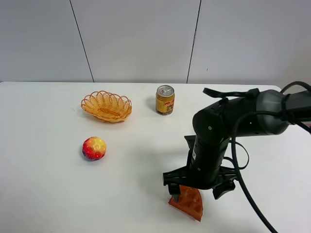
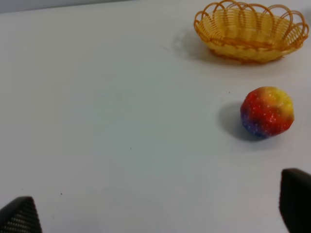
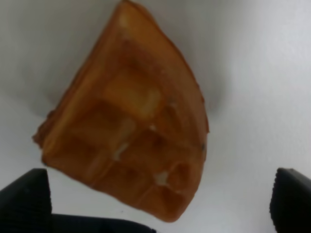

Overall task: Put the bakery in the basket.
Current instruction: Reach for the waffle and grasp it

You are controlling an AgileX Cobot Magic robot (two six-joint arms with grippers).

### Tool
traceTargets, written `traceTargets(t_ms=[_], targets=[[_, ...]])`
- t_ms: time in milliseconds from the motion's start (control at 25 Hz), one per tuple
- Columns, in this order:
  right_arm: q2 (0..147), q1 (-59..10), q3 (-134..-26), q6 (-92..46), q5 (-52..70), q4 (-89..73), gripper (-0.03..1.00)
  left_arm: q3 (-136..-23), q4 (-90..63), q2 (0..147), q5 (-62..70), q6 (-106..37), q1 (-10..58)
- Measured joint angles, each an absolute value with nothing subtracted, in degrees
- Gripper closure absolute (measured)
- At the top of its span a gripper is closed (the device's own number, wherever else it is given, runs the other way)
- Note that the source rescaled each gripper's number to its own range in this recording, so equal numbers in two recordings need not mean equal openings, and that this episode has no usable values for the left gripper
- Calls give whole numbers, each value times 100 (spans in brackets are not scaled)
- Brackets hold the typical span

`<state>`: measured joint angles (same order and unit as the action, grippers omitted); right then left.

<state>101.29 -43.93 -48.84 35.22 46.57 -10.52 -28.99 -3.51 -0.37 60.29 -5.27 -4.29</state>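
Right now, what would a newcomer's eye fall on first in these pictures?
The black right arm fills the near right of the white table, its open right gripper poised over a flat orange-brown grid-patterned waffle wedge lying there. Farther back left sit an empty orange-yellow woven wicker basket, a red-yellow bumpy ball nearer the camera, and a gold drink can right of the basket.

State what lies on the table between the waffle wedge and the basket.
Only bare table, seen in the exterior high view, separates the waffle wedge and the basket; ball and can sit aside.
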Motion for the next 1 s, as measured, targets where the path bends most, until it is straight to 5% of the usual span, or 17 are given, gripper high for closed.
traceTargets(t_ms=[1000], targets=[[10407,-4393,-4805,3699,3430,-1008,-3,-2899,-351,-37,6029,-527,-429]])
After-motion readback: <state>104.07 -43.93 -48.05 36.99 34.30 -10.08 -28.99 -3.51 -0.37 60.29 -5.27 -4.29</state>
